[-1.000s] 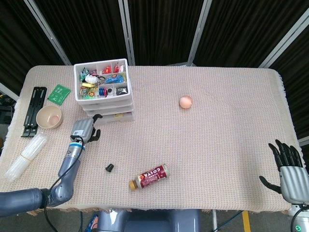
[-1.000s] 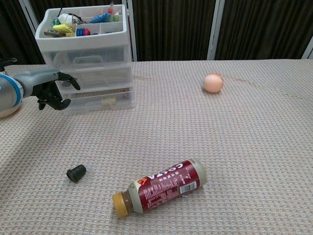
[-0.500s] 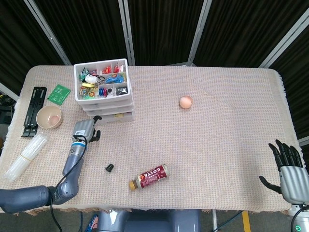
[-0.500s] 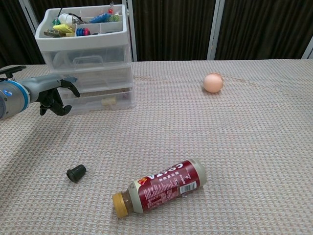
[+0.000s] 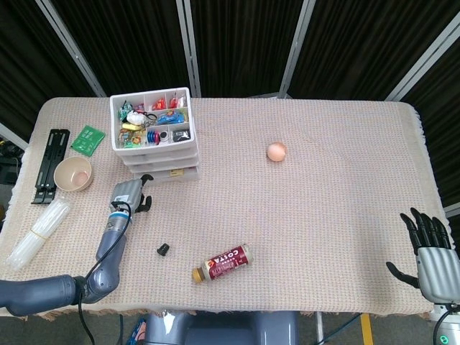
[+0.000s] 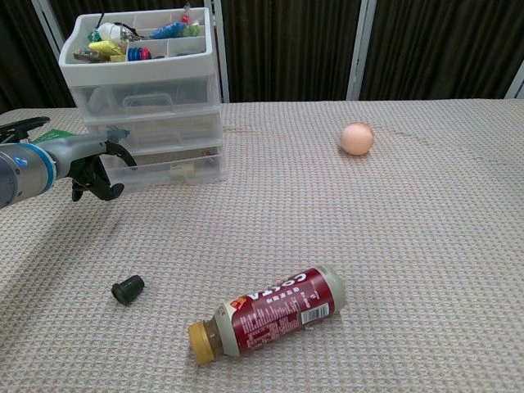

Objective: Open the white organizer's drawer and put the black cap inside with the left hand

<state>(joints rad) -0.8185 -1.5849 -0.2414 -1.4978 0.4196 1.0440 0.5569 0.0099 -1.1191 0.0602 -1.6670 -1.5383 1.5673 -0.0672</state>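
Head and chest views of my workspace. In the upper left of the head view stands the white organizer (image 5: pixel 154 136), a stack of 3 drawers under an open top tray filled with small coloured items; in the chest view all 3 drawers look closed or nearly so. My left hand (image 5: pixel 129 195) lies just in front of the lowest drawer (image 6: pixel 168 169), at the lower left of the organizer; its fingers (image 6: pixel 105 169) are curled with nothing visibly in them, and I cannot tell whether a fingertip touches the drawer front. The black cap (image 5: pixel 163 249) rests on the tabletop (image 5: pixel 323 208) below and to the right of that hand, well apart from it, and to the left of a brown COSTA bottle (image 5: pixel 224 261) lying on its side. An orange ball (image 5: pixel 277 152) sits right of centre. At the left edge of the head view are a beige bowl (image 5: pixel 73 173), a green packet (image 5: pixel 88 139), a black rack (image 5: pixel 51 164) and a clear plastic bundle (image 5: pixel 37 233). My right hand (image 5: pixel 433 260) sits at the lower right corner, fingers spread apart, holding nothing.
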